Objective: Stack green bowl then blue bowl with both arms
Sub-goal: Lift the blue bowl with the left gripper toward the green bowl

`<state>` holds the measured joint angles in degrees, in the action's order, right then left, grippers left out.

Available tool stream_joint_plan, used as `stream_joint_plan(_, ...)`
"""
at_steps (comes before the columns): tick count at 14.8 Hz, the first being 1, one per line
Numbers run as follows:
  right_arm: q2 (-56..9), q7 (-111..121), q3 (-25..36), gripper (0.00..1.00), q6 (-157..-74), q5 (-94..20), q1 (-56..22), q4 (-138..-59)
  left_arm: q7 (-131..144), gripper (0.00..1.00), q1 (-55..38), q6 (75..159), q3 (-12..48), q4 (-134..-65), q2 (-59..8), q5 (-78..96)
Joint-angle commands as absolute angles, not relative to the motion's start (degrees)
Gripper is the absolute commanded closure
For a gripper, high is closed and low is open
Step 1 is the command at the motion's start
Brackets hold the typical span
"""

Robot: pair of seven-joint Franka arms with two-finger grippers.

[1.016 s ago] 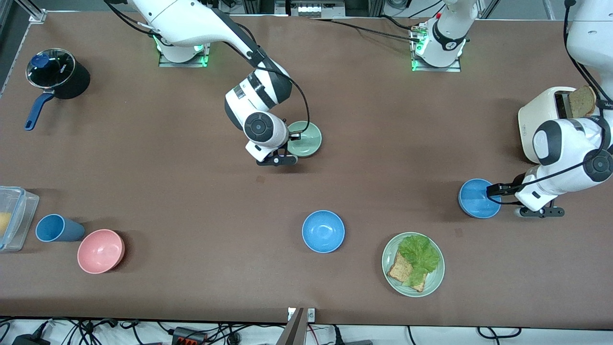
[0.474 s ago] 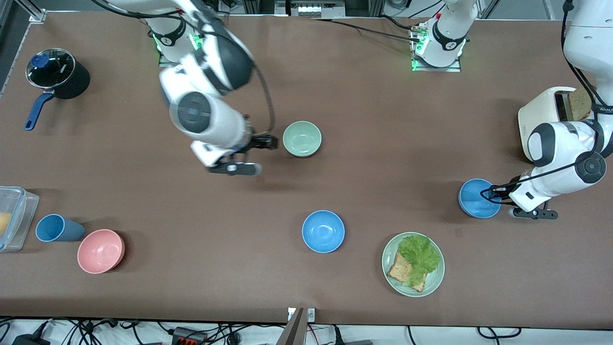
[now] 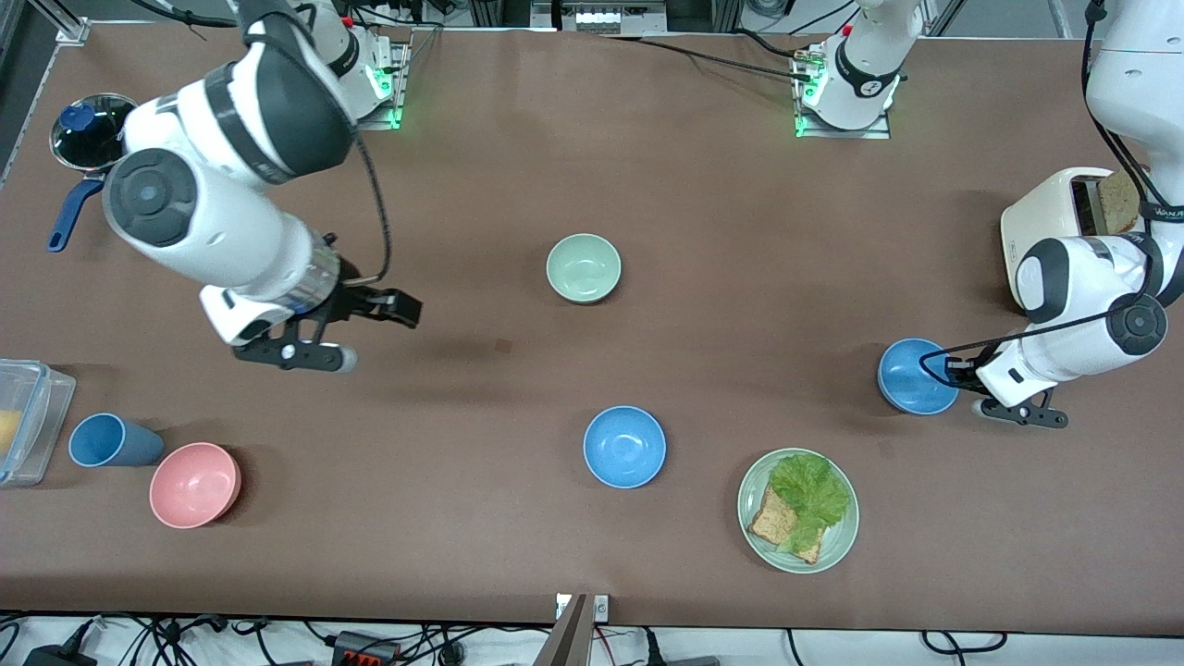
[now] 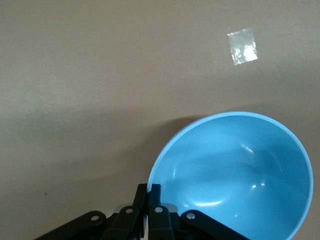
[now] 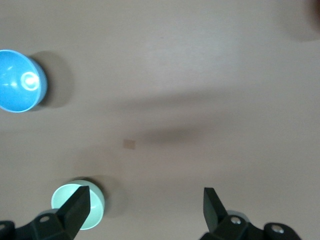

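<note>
The green bowl point(image 3: 583, 267) sits alone on the table near the middle; it also shows in the right wrist view point(image 5: 95, 207). My right gripper point(image 3: 400, 309) is open and empty, up over bare table toward the right arm's end, well away from the green bowl. My left gripper point(image 3: 945, 375) is shut on the rim of a blue bowl point(image 3: 911, 376) at the left arm's end; the rim pinch shows in the left wrist view point(image 4: 149, 192), with the bowl point(image 4: 235, 175) tilted a little. A second blue bowl point(image 3: 624, 447) rests nearer the front camera.
A green plate point(image 3: 837, 546) with lettuce and toast lies near the front edge. A toaster point(image 3: 1041, 227) stands by the left arm. A pink bowl point(image 3: 194, 485), blue cup point(image 3: 106, 440), clear container point(image 3: 32, 416) and dark pot point(image 3: 111, 143) sit at the right arm's end.
My right gripper let go of the green bowl, opened and swung away and up toward the right arm's end. My left gripper closed on the blue bowl's rim and shifted it slightly.
</note>
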<state>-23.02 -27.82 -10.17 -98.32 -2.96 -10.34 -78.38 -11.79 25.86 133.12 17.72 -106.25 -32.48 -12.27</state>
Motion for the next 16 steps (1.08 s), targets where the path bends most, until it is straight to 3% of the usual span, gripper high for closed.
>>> stream_joint_plan(1,-20.2,-25.1,-9.8,0.00,-96.1,-1.6,-6.3,-77.9,-12.5,1.00,26.6,126.1,22.0,-106.6,-29.2,-13.4)
stream_joint_plan(4,-19.3,-18.7,-6.5,0.00,-96.0,0.1,-4.3,-78.2,-12.0,1.00,27.8,119.5,26.6,-106.8,-24.5,-9.7)
stream_joint_plan(9,-17.1,-4.5,-0.5,0.00,-96.0,-0.2,0.1,-78.4,1.7,1.00,28.8,108.0,39.3,-106.3,-17.9,-4.0)
stream_joint_plan(13,-14.4,0.7,0.6,0.00,-94.8,-0.8,2.9,-78.7,20.8,1.00,28.6,106.5,51.6,-106.1,-16.2,-1.9)
stream_joint_plan(16,-12.8,1.3,0.6,0.00,-93.7,-0.8,3.5,-78.8,28.9,1.00,26.9,109.3,55.6,-106.2,-17.6,-1.8)
